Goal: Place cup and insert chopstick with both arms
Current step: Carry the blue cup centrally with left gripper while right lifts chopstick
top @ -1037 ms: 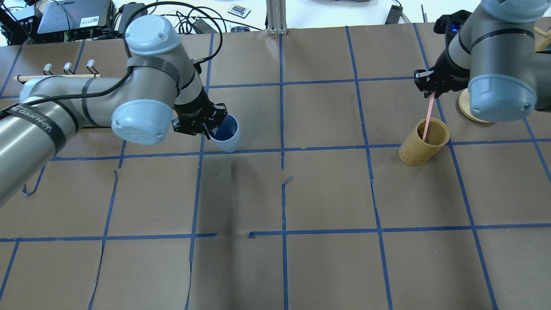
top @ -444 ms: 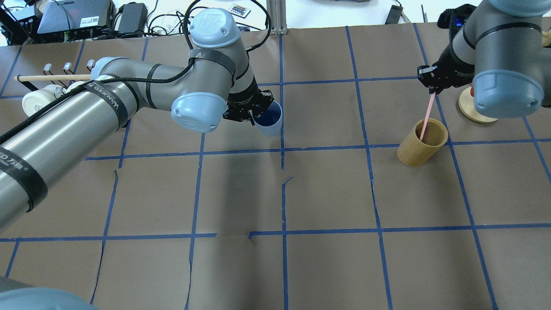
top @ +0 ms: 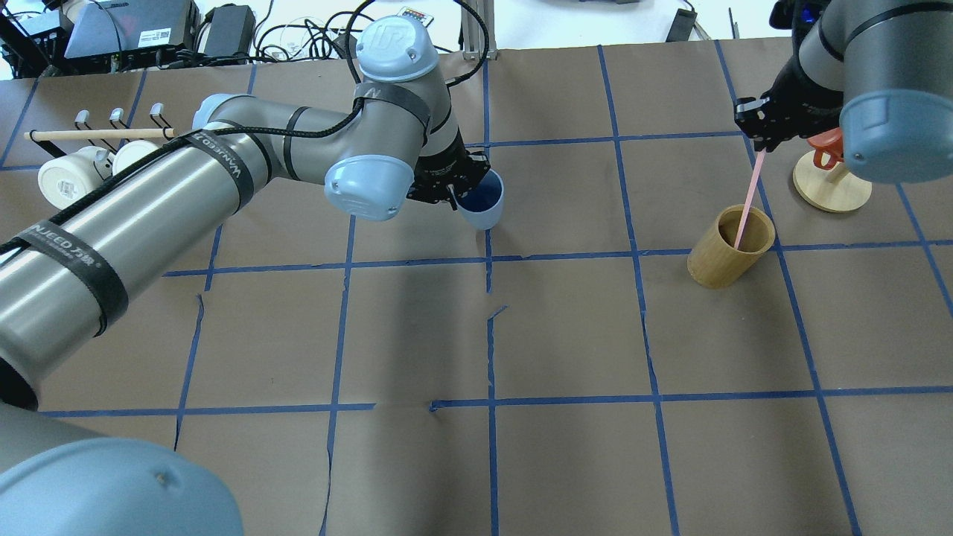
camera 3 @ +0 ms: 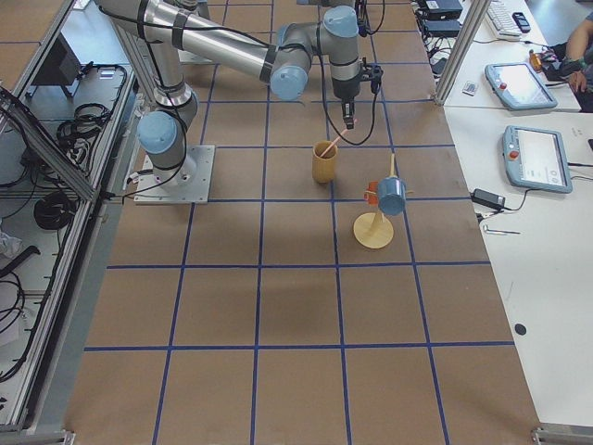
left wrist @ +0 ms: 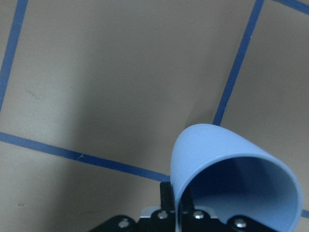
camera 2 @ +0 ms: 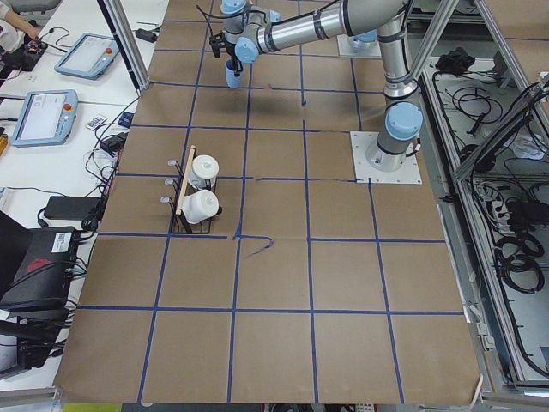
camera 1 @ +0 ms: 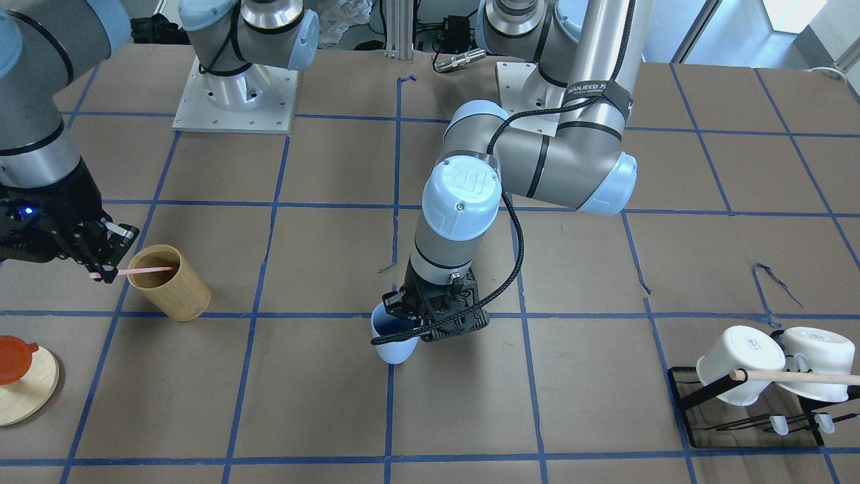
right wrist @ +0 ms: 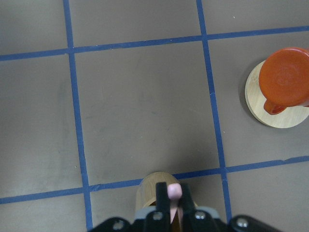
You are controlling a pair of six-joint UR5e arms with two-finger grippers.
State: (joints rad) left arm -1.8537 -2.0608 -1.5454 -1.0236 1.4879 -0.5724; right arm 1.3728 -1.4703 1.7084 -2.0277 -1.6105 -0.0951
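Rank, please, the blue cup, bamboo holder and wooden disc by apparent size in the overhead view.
1. Bamboo holder
2. Wooden disc, partly hidden, so it may rival the holder
3. Blue cup, clearly smallest

The left arm [top: 149, 216] is stretched far forward and inward, bent at the elbow, with the wrist turned downward. The left claw [top: 453, 192] is clamped on the rim of a blue cup [top: 484, 205], one finger inside and one outside, and the cup is held tilted. The right arm [top: 878, 74] is raised, its wrist pointed down, and the right claw [top: 759, 143] is pinched on the top end of a pink chopstick [top: 747, 205].
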